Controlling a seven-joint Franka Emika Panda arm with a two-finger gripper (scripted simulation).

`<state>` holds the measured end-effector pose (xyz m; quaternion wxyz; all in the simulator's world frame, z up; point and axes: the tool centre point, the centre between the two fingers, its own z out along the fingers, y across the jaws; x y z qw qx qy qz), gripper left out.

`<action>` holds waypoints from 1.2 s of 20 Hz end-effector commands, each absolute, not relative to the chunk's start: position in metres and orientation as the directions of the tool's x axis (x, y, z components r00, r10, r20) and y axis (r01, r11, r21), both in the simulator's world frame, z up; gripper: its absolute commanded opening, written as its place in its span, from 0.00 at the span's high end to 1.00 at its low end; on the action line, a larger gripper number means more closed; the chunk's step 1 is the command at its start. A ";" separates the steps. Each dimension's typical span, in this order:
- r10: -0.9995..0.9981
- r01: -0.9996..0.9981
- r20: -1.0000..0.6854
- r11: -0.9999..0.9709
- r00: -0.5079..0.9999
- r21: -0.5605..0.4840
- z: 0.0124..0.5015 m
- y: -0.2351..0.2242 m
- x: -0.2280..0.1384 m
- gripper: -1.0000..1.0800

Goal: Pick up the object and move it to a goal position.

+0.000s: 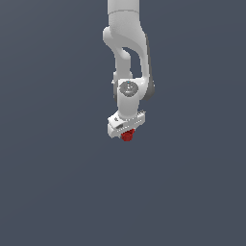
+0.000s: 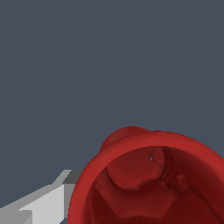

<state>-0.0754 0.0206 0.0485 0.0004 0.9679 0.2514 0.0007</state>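
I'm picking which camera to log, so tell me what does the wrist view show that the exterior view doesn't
Only the wrist view shows the open, hollow inside of the red cup-like object, its rounded rim, and one grey finger beside it up close. Only the exterior view shows the white arm hanging down and the gripper with the object as a small red bit at its tip. Both share the red object at the gripper and a plain dark blue-grey background.

You see only a plain dark blue-grey surface (image 1: 57,192); nothing can be made out lying on it.
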 end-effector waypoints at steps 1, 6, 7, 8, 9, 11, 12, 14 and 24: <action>0.488 0.488 0.000 -0.873 0.873 0.000 0.047 0.021 -0.076 1.00; 0.487 0.487 0.001 -0.873 0.873 0.001 0.049 0.020 -0.075 1.00; 0.487 0.487 0.001 -0.873 0.873 0.001 0.049 0.019 -0.075 1.00; 0.487 0.487 0.001 -0.873 0.873 0.001 0.050 0.018 -0.075 1.00; 0.487 0.487 0.001 -0.873 0.873 0.001 0.052 0.016 -0.075 1.00; 0.487 0.487 0.001 -0.873 0.873 0.001 0.055 0.009 -0.074 1.00; 0.487 0.487 0.001 -0.873 0.873 0.001 0.058 0.005 -0.074 1.00; 0.487 0.487 0.001 -0.873 0.873 0.001 0.064 -0.005 -0.073 1.00; 0.488 0.488 0.001 -0.873 0.873 0.000 0.116 -0.088 -0.064 1.00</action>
